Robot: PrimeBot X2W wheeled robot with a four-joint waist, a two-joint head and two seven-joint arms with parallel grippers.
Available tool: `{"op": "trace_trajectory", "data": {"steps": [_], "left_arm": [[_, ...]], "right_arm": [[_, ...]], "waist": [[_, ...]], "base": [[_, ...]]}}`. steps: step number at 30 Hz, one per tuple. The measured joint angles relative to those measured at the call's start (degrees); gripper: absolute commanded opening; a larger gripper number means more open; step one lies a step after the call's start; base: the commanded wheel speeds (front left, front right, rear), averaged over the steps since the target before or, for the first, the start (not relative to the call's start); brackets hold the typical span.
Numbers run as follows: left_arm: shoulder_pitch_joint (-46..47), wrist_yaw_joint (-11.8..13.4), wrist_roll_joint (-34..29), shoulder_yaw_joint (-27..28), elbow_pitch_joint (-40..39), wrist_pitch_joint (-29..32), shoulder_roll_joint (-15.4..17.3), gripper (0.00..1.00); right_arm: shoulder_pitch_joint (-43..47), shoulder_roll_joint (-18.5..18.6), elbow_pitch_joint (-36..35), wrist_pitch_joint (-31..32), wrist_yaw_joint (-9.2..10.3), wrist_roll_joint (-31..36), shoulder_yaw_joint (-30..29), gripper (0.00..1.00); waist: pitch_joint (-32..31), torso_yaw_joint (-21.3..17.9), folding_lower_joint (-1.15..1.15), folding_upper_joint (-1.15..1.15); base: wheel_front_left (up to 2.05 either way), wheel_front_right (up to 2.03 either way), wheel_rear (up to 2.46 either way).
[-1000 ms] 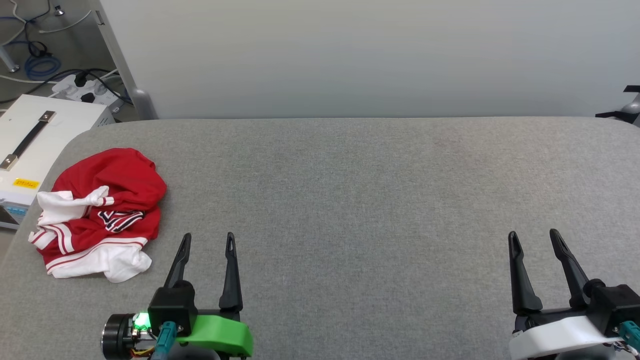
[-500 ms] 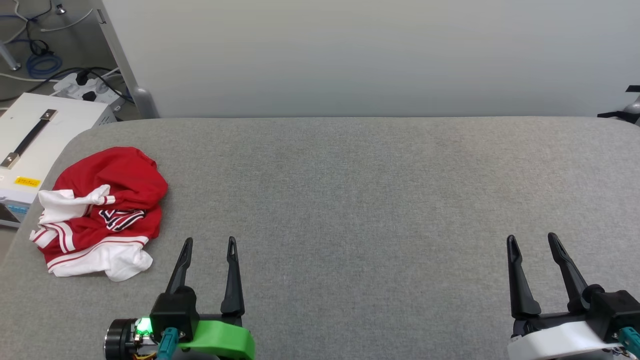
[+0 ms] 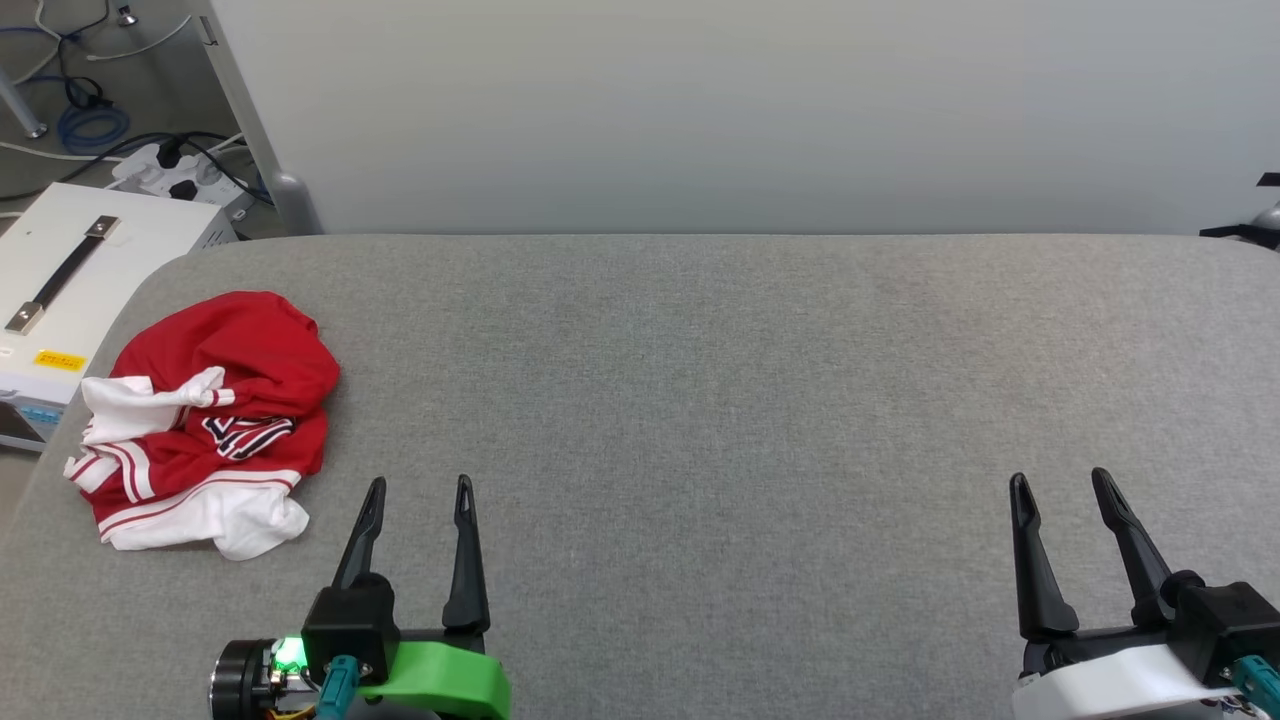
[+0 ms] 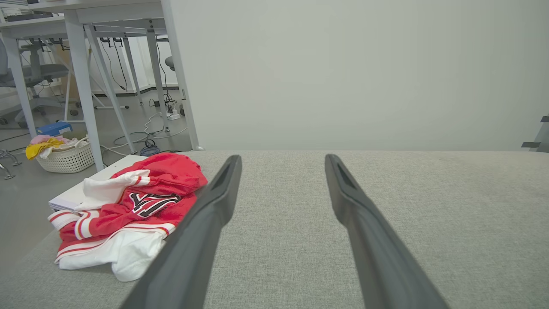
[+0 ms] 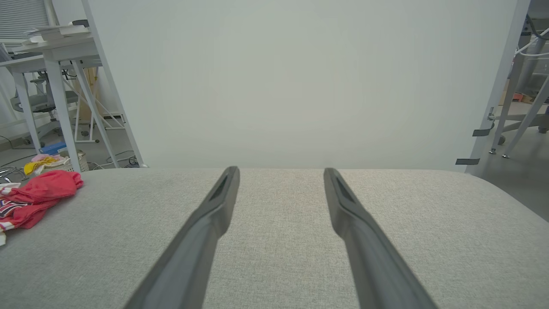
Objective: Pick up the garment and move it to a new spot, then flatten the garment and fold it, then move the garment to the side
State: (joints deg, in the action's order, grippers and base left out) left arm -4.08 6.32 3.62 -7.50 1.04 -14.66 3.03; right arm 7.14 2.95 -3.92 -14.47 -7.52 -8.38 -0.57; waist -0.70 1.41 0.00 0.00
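**Crumpled jersey at the table's left end, both claws spread and empty**

At the far left, a white box-shaped case with a black strap handle (image 3: 70, 270) stands off the table, cut by the picture's edge; its yellow label is too small to read. Just beside it, near the left end of the grey fabric-covered table (image 3: 700, 400), lies the garment (image 3: 205, 420), a red jersey-style T-shirt with white sleeves and red-white striped trim. It is bunched into a heap, so its black, white-edged lettering shows only as a fragment between folds and cannot be read. The white sleeve cloth spills toward the near edge.

To its right and nearer the robot, the left gripper (image 3: 420, 482) hovers with its two dark fingers spread apart, nothing between them, clear of the shirt. Its green base is cut by the bottom edge. In the left wrist view one finger overlaps the heap's white corner.

Across a wide stretch of table, well apart, the right gripper (image 3: 1059, 477) is likewise spread and empty, its white housing clipped at the corner. In the right wrist view the garment (image 5: 36, 193) is cut by the left edge.
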Motion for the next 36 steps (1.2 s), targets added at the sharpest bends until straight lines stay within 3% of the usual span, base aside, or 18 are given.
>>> {"op": "trace_trajectory", "data": {"steps": [17, 36], "left_arm": [[0.04, 0.18, 0.59, 1.1, 0.08, 0.0, 0.0, 1.0], [0.36, 0.57, 2.1, 3.35, 0.25, 0.0, 0.0, 1.0]], "right_arm": [[0.16, -0.04, -0.85, -0.01, 0.0, 0.59, 0.9, 1.0], [-0.15, -0.1, -2.34, -0.25, 0.0, 1.81, 2.63, 1.0]], "waist": [[0.5, 4.29, 0.0, 0.0], [2.74, 17.16, 0.0, 0.0]], "base": [[0.0, 0.0, 0.0], [0.0, 0.0, 0.0]]}}
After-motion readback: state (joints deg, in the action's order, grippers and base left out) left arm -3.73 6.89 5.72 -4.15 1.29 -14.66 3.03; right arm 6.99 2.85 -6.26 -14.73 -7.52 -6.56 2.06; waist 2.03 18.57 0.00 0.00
